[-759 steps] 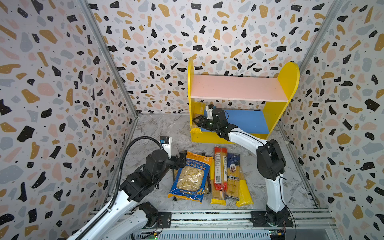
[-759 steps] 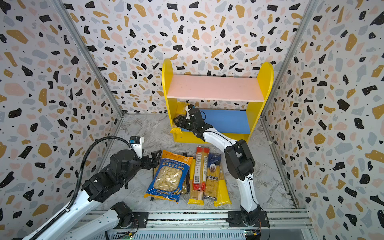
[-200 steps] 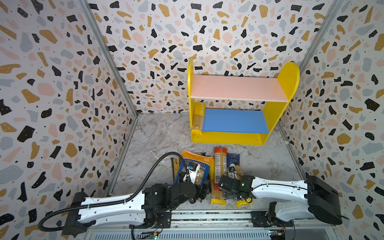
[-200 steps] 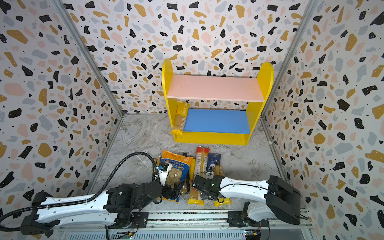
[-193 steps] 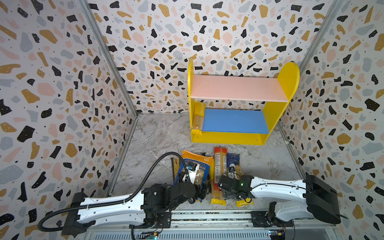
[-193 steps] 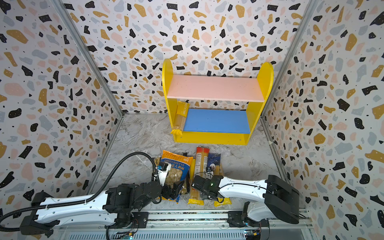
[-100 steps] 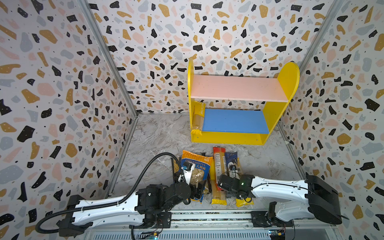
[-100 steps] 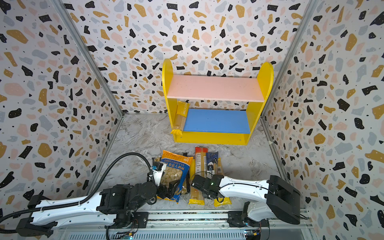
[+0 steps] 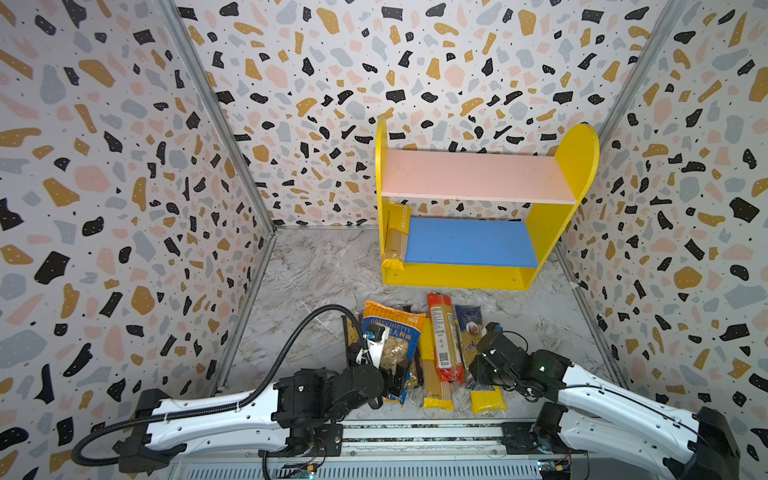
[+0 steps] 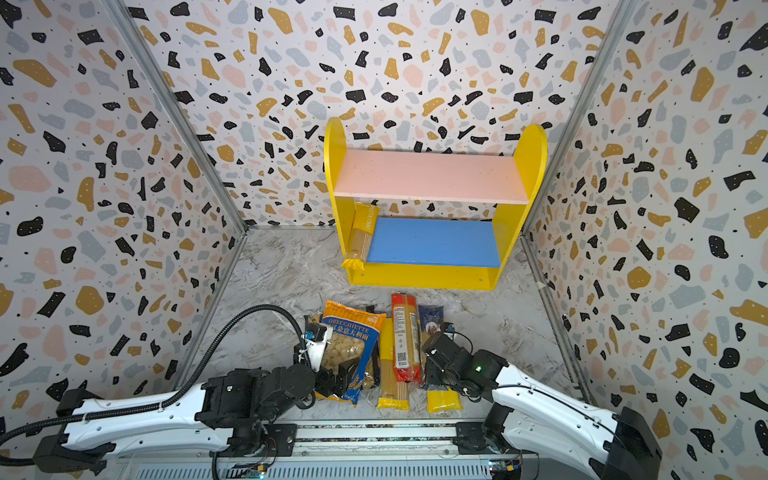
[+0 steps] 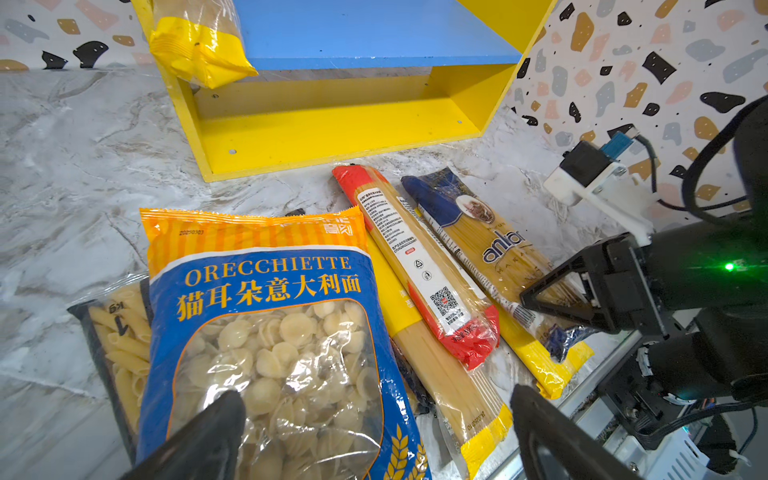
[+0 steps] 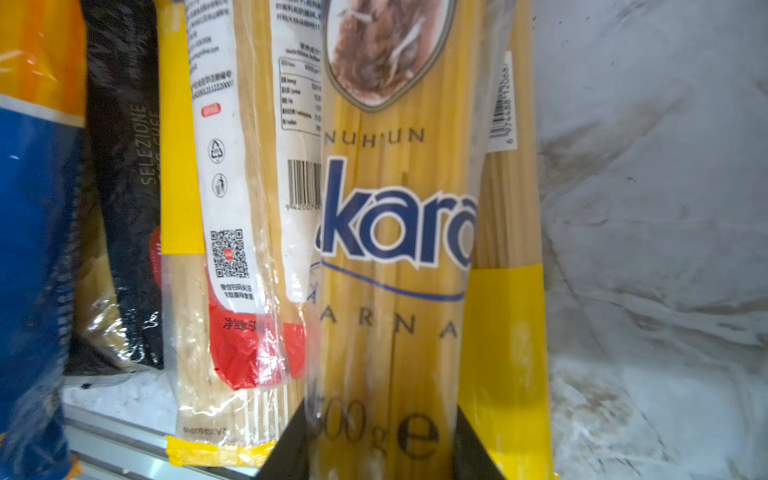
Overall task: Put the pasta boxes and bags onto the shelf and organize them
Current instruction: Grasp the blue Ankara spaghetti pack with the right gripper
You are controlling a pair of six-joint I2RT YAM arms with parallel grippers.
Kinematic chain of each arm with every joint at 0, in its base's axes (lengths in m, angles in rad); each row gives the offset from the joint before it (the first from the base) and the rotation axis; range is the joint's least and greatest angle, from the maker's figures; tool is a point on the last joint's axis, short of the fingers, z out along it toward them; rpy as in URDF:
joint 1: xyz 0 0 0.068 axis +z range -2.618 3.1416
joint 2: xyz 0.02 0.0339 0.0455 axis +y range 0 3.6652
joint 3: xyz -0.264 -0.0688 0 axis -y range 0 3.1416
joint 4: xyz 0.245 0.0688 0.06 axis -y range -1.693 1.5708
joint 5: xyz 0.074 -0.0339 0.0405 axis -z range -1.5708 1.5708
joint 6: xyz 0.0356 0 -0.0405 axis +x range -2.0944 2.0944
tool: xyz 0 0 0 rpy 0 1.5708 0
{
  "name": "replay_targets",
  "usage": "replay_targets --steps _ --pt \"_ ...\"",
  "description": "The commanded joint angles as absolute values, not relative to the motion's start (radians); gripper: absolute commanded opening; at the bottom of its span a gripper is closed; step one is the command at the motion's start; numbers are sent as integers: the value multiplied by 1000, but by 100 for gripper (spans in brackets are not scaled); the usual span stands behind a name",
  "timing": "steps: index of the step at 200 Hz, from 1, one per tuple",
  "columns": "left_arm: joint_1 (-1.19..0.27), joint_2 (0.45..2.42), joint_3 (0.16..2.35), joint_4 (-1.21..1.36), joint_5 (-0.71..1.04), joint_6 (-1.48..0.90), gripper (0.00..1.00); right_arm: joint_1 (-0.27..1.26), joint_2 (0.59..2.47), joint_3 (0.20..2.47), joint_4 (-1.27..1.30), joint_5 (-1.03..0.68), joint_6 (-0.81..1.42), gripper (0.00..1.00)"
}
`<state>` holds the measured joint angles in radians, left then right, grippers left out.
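In both top views, the small two-tier shelf [image 9: 577, 162] with yellow round-topped sides stands at the 12 o'clock end of the marbled desk [image 9: 316, 266]. One long yellow spaghetti pack [image 9: 397, 235] lies at the 9 o'clock end of its blue lower board. The rest is piled at 6 o'clock: wide blue-orange orecchiette bag [image 9: 392, 328] at the pile's 9 o'clock, red-orange spaghetti pack [image 9: 442, 332] in the middle, long dark blue spaghetti pack [image 9: 467, 322] at 3 o'clock. The left gripper [image 10: 343, 376] sits over the orecchiette bag's 6 o'clock end. The right gripper [image 10: 432, 370] is down on the dark blue spaghetti pack.

Over to the left wrist view: the left gripper [image 11: 376, 395] has its jaws wide apart, holding nothing. They span the orecchiette bag and a yellow-ended spaghetti pack [image 11: 440, 374] beside it.

Right wrist view now: the right gripper [image 12: 380, 440] is clamped on the dark blue spaghetti pack [image 12: 395, 228], a finger against each side. A yellow-banded spaghetti pack [image 12: 507, 332] lies beneath.
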<state>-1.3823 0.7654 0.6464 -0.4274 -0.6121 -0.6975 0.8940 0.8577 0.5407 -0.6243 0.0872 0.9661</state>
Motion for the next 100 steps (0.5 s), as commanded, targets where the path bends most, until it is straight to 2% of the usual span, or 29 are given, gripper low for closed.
replay_targets --steps 1,100 --pt "-1386 786 680 -423 -638 -704 100 820 790 511 -517 -41 898 19" --pt "-1385 898 766 -430 -667 -696 100 610 692 424 -229 -445 897 14"
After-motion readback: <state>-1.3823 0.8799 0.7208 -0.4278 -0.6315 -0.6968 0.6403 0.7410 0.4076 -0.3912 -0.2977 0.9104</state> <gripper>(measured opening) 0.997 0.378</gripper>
